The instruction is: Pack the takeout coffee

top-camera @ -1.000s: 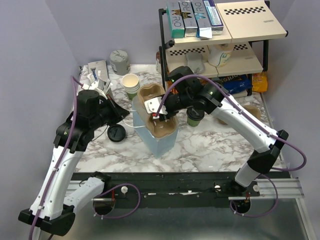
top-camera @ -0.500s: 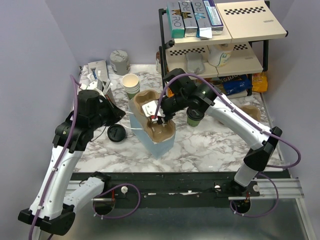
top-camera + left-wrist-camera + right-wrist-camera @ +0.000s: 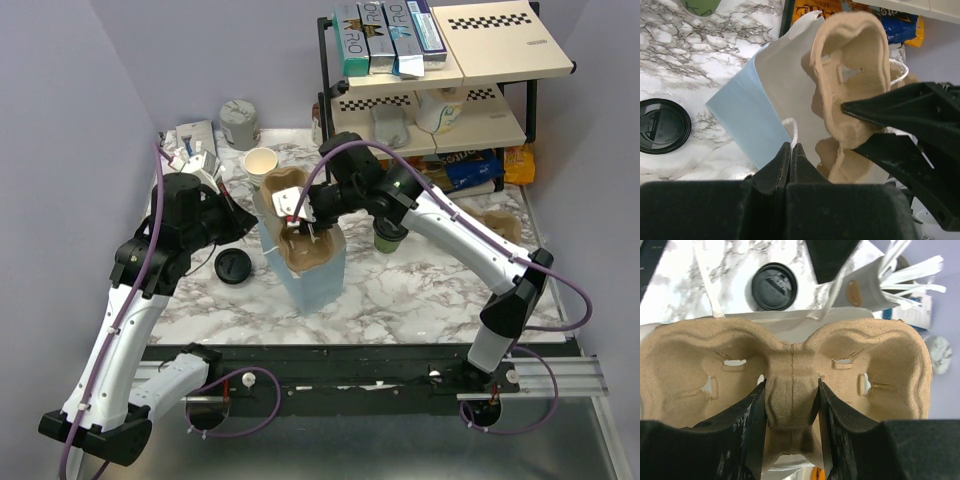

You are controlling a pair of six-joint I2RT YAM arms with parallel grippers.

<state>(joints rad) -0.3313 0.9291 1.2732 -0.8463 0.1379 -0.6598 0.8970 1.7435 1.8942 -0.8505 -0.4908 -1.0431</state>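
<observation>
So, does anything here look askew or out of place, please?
The paper bag leans, held by the left hand, with the cup carrier in the right hand sticking half out. A loose black lid lies nearby.

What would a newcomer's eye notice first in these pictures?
The pulp cup carrier, gripped at its middle ridge by the right gripper, stands tilted in the mouth of the light blue bag at the table's centre. The left gripper pinches the bag's handle. The takeout coffee stands outside, right of the bag.
</observation>
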